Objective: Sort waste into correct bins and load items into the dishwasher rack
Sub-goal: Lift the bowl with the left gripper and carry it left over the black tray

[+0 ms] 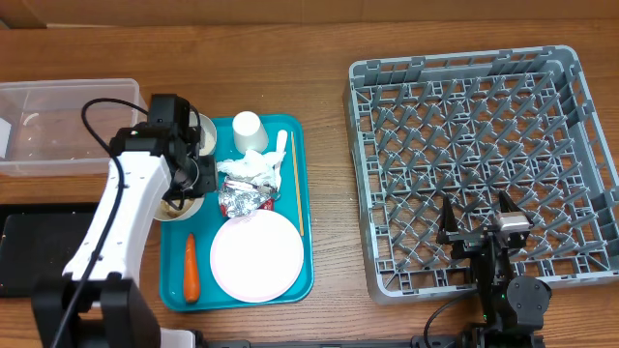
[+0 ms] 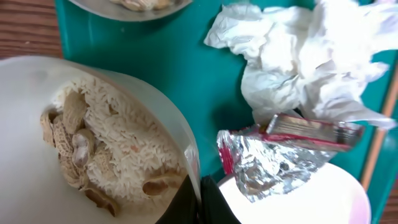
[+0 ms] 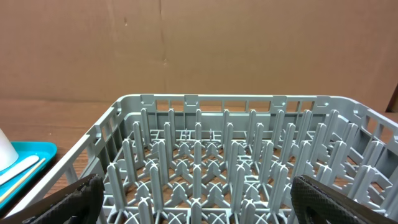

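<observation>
Teal tray (image 2: 161, 68); grey rack (image 3: 230, 99); silver-red foil wrapper (image 2: 273, 162); white napkin (image 2: 305, 56).

1. The grey dishwasher rack (image 3: 236, 155) fills the middle, rows of upright pegs standing over its open grid floor.
2. The right tool (image 3: 199, 198) shows two dark fingers (image 3: 74, 196) at the lower corners, spread wide.
3. At left, a teal tray (image 3: 31, 152) on the wooden surface (image 3: 62, 124) carries a white cup (image 3: 5, 149) and a white utensil (image 3: 22, 169).
4. Brown cardboard (image 3: 199, 43) stands behind.
</observation>
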You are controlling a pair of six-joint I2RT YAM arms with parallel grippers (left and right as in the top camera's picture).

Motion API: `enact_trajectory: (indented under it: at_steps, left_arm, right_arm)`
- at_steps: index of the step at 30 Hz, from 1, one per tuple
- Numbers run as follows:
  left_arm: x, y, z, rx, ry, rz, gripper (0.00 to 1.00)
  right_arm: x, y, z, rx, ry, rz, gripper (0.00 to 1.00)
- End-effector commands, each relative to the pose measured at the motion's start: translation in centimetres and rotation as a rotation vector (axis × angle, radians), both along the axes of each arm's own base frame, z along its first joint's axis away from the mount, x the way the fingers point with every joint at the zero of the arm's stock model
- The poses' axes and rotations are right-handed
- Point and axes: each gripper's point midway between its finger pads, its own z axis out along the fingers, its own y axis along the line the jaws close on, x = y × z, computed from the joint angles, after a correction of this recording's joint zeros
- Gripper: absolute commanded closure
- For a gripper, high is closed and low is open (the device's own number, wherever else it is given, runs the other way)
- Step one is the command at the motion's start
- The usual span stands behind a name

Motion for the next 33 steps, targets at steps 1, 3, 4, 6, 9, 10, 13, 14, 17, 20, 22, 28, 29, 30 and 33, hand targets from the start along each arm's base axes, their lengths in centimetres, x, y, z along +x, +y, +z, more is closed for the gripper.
enact_trajectory:
  at_steps: [1, 3, 4, 6, 9, 10, 13, 14, 17, 20, 22, 28, 29, 30, 33]
  left_arm:
    - [0.9, 0.2, 4.6, -0.010, -0.135, 0.074, 0.96]
    - [0.7, 0.2, 5.9, -0.015, -0.175, 0.090, 0.96]
    - [0.5, 0.3, 6.5, -0.017, -0.194, 0.101, 0.96]
    - [0.2, 0.9, 7.6, -0.021, -0.227, 0.133, 0.96]
    - [-0.5, 2.3, 8.7, -0.030, -0.254, 0.221, 0.96]
    - [-0.7, 3.0, 8.9, -0.030, -0.258, 0.247, 0.96]
    - [-1.3, 4.7, 9.1, -0.058, -0.254, 0.323, 0.96]
    - [-1.5, 5.0, 9.1, -0.084, -0.251, 0.345, 0.96]
    - [-1.8, 6.2, 9.3, -0.170, -0.254, 0.407, 0.96]
    - [-2.0, 7.6, 9.6, -0.231, -0.274, 0.452, 0.96]
    - [-2.3, 8.8, 9.7, -0.254, -0.288, 0.482, 0.96]
    - [-4.0, 12.9, 9.5, -0.301, -0.318, 0.615, 0.96]
    - [-4.3, 13.3, 9.3, -0.314, -0.321, 0.631, 0.96]
    - [-4.7, 13.7, 9.1, -0.326, -0.322, 0.655, 0.96]
    - [-5.5, 15.2, 8.2, -0.349, -0.325, 0.722, 0.96]
  right_arm:
    - [0.0, 0.0, -0.2, -0.001, -0.005, 0.000, 0.00]
    - [0.0, 0.0, -0.2, -0.001, -0.005, 0.000, 0.00]
    - [0.0, 0.0, -0.1, -0.001, -0.005, 0.000, 0.00]
    - [0.0, 0.0, -0.2, -0.001, -0.005, 0.000, 0.00]
    - [0.0, 0.0, -0.2, -0.001, -0.005, 0.000, 0.00]
    - [0.0, 0.0, -0.2, -0.001, -0.005, 0.000, 0.00]
    - [0.0, 0.0, -0.2, -0.001, -0.005, 0.000, 0.00]
    - [0.0, 0.0, -0.1, -0.001, -0.005, 0.000, 0.00]
    - [0.0, 0.0, -0.2, -0.001, -0.005, 0.000, 0.00]
    - [0.0, 0.0, -0.2, -0.001, -0.005, 0.000, 0.00]
    - [0.0, 0.0, -0.1, -0.001, -0.005, 0.000, 0.00]
    - [0.0, 0.0, -0.2, -0.001, -0.005, 0.000, 0.00]
    - [0.0, 0.0, -0.2, -0.001, -0.005, 0.000, 0.00]
    - [0.0, 0.0, -0.2, -0.001, -0.005, 0.000, 0.00]
    - [0.0, 0.0, -0.2, -0.001, -0.005, 0.000, 0.00]
